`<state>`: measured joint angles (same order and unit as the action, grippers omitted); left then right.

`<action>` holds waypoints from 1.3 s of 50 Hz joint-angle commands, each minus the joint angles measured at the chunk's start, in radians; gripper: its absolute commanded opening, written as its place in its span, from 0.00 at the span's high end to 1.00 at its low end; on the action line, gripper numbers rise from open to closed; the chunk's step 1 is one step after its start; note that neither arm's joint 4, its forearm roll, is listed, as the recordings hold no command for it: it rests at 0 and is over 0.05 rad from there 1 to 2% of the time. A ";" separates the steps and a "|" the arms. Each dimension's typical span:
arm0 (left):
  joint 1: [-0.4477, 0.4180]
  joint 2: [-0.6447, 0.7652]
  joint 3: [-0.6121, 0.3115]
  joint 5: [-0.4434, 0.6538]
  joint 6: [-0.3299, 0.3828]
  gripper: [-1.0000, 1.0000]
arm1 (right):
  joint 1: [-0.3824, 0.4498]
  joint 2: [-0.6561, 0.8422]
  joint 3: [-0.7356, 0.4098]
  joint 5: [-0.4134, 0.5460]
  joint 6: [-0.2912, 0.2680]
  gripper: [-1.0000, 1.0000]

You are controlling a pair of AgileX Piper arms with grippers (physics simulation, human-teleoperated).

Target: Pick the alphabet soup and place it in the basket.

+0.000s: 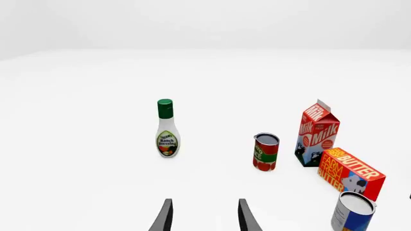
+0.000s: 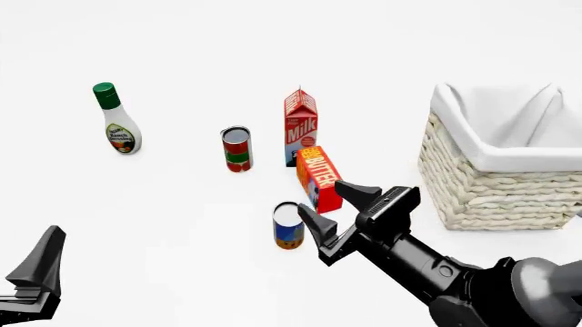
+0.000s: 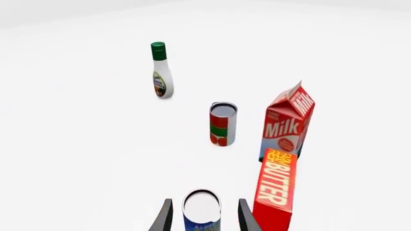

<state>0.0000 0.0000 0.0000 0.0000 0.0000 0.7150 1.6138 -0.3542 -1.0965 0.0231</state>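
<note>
White desk [image 1: 77, 144] fills the left wrist view; the left claw [image 1: 204, 216] shows only two spread fingertips over bare surface, the alphabet soup [image 1: 353, 211] cut off at the edge beside a "BUTTER" box [image 1: 350, 173]. From the front, the basket [image 2: 495, 184] is cropped at the right edge. In the right wrist view the right claw [image 3: 204, 216] spreads around the soup, near the "Milk" carton [image 3: 287, 125].

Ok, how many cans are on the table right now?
2: the alphabet soup stands just ahead of the right gripper; a red-and-green can stands farther back, left of the milk carton.
</note>
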 commanded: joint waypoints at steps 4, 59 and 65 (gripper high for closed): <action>0.000 0.000 0.000 0.000 0.000 0.00 | 0.002 0.087 -0.040 -0.018 0.001 0.00; 0.000 0.000 0.000 0.000 0.000 0.00 | 0.010 0.333 -0.178 -0.041 0.022 0.00; 0.000 0.000 0.000 0.000 0.000 0.00 | 0.009 0.352 -0.188 -0.044 0.024 0.00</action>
<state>0.0000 0.0000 0.0000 0.0000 0.0000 0.7241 1.9332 -0.5233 -1.1370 0.0435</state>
